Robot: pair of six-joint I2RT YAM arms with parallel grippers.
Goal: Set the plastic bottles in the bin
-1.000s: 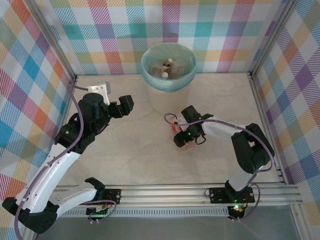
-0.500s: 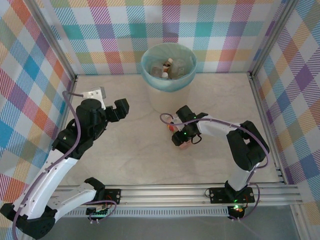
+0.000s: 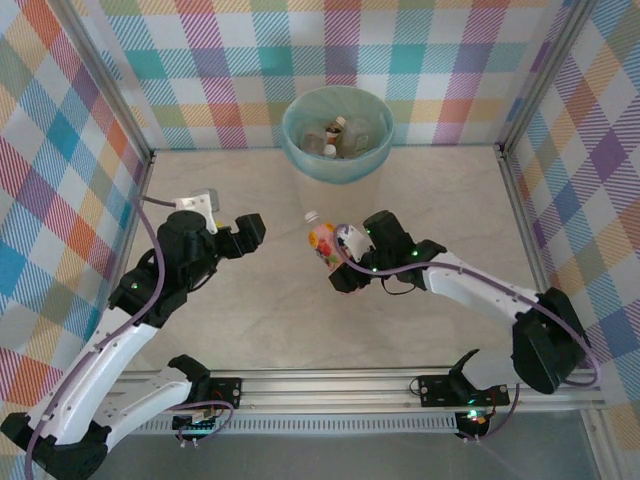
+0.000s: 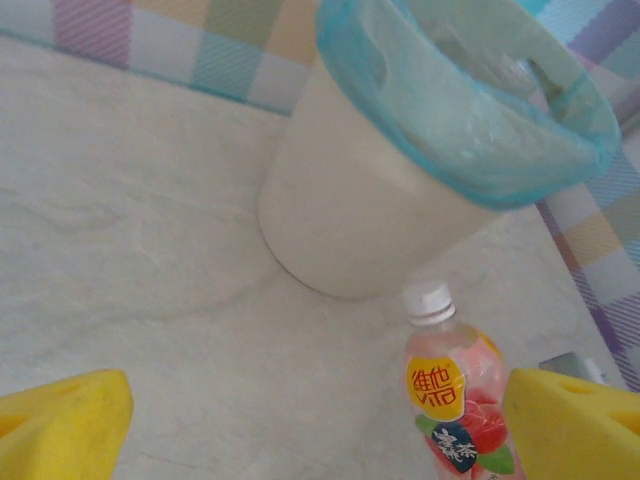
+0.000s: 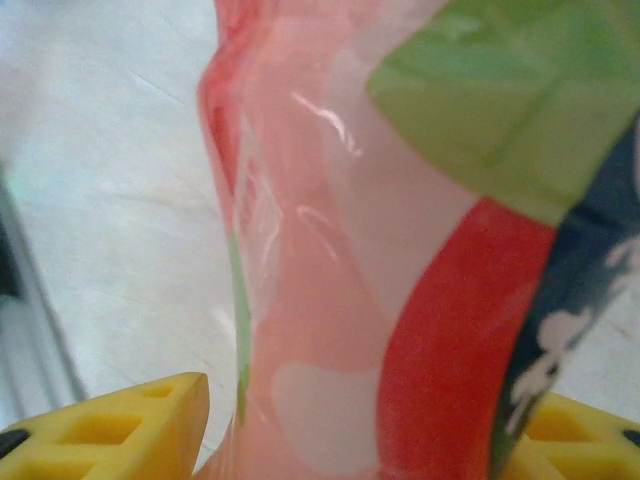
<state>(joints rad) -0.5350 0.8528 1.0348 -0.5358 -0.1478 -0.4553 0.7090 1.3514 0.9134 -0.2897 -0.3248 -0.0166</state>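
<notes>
1. The right gripper is pinching a pink bottle low on its body. Its 2 yellow fingers are pressed in on either side of the label.
2. The bottle has a white cap, and from above the cap end tips toward the far edge of the table and a bit left. It's around the middle of the table, near the bin on its near side. Can't tell if the base is touching the table or not.
3. The bin stands at the middle of the far edge, with a teal bag folded over its rim. A few bottles are lying inside.
4. The left gripper is spread wide with nothing between its fingers. It hangs over the left half of the table, aimed at the pink bottle but apart from it.
5. From the left wrist, the bottle is held cap-up just in front of the bin wall.
</notes>
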